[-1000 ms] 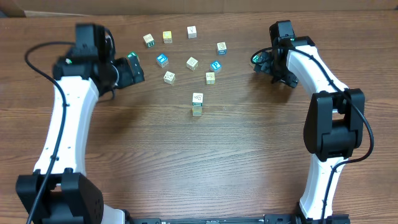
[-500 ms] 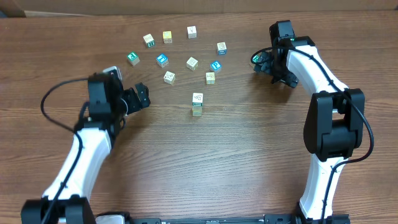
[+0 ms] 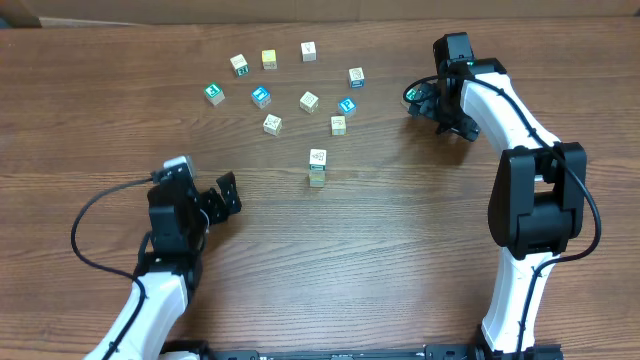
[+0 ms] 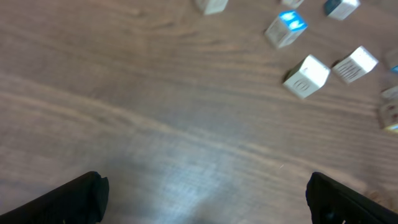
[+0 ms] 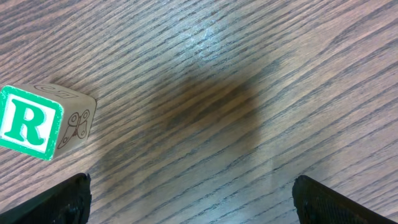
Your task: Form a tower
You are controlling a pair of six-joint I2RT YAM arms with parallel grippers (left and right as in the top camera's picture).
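Brown wood-grain desk [image 3: 300,270], seen from above. Left of its middle, toward the front edge, the black left gripper [image 3: 215,195] hovers with its jaws spread wide and nothing between them. Ten loose small wooden letter cubes [image 3: 272,124], pale with blue or green marks, lie scattered toward the far edge. Just in front of them, near the desk's middle, stands the tower [image 3: 317,167]. It is a narrow upright stack of pale wooden letter cubes, well apart from both grippers. Toward the far right corner, the black right gripper [image 3: 415,97] is spread wide and empty, near a loose cube with a green R [image 5: 37,121].
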